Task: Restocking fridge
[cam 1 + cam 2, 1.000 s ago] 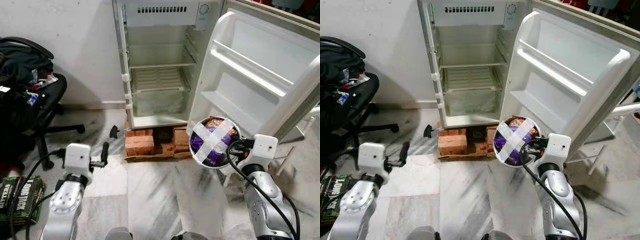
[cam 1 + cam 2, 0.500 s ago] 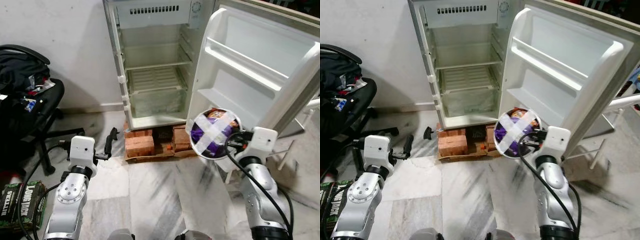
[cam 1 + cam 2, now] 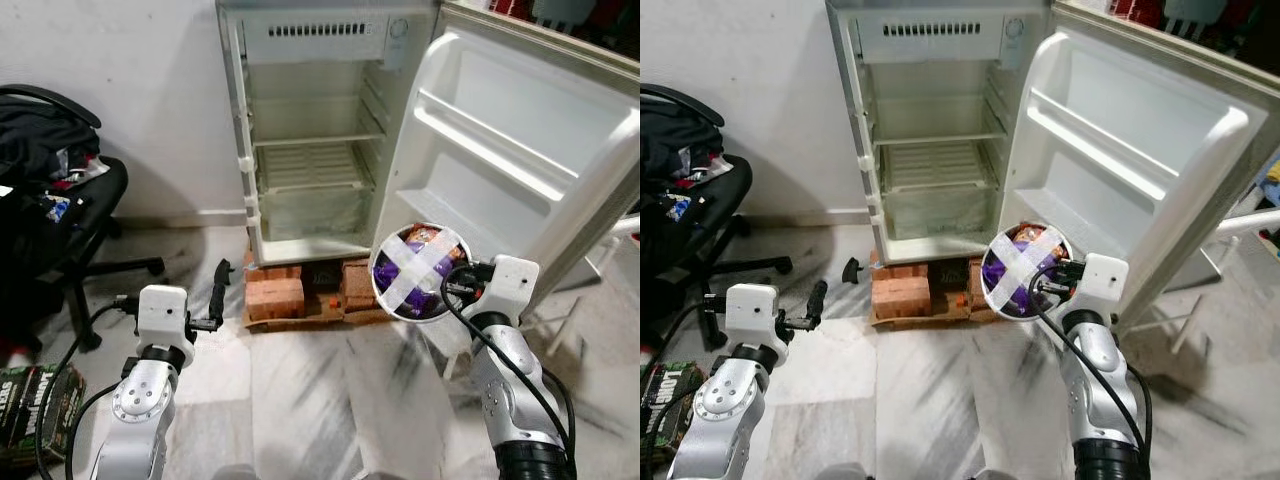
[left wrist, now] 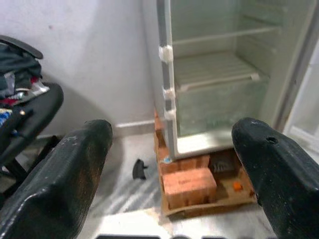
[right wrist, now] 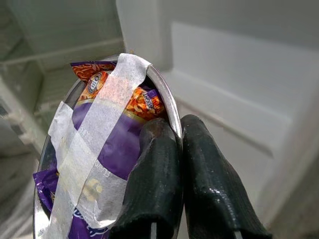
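My right pincer point(image 5: 174, 134) pinches the rim of a steel bowl point(image 3: 418, 272), taped over purple and orange snack packets point(image 5: 107, 144), before the open fridge point(image 3: 315, 150), its shelves bare. My left pincer point(image 4: 172, 164) is spread, holding nothing.

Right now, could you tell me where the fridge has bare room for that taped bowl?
The white wire shelf between the fridge walls is bare, as is the glass shelf above it. The open door's racks look bare too. The right claw pinches the taped steel bowl just before the door.
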Robot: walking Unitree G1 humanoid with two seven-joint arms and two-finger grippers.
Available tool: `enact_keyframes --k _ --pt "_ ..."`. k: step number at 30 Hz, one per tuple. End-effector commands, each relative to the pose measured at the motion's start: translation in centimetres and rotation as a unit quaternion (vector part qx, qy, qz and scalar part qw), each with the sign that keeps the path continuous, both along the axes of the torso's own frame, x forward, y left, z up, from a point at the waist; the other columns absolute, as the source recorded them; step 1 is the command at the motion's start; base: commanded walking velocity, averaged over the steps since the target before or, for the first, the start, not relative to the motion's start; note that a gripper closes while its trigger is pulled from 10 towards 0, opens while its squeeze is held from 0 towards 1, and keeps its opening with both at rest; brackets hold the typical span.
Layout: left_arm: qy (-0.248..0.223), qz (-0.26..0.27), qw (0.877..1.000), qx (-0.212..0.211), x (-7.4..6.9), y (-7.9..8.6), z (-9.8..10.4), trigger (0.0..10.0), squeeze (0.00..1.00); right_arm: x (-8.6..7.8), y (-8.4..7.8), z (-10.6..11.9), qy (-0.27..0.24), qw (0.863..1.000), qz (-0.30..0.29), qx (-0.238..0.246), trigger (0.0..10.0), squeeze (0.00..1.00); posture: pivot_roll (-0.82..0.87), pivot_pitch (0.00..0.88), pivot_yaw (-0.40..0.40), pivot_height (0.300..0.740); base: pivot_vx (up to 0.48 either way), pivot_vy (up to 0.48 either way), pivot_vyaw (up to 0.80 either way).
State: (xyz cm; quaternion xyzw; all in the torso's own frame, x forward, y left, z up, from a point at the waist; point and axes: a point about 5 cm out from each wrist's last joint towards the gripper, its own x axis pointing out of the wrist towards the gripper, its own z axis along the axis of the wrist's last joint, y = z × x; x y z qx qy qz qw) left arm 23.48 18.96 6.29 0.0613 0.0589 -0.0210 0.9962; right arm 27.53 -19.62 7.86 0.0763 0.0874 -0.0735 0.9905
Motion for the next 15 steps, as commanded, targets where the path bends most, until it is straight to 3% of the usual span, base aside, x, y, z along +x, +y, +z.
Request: enact_keyframes --k 1,6,15 --pt "-0.016 -0.001 1.000 0.007 0.2 0.0 0.7 10.0 0.00 0.7 0.6 0.8 -0.019 1.000 0.016 0.004 10.0 0.00 0.15 0.007 -0.070 0.740 0.416 0.240 0.00" --pt "0.005 0.013 1.000 0.001 -0.4 0.3 0.1 10.0 0.00 0.8 2.2 0.7 -0.022 0.999 0.044 0.006 10.0 0.00 0.15 0.013 -0.075 0.740 0.389 0.230 0.00" --pt "0.009 0.012 1.000 0.016 -0.3 0.4 0.0 10.0 0.00 1.3 2.3 0.6 -0.021 0.999 0.050 0.008 10.0 0.00 0.16 0.004 -0.075 0.740 0.355 0.322 0.00"
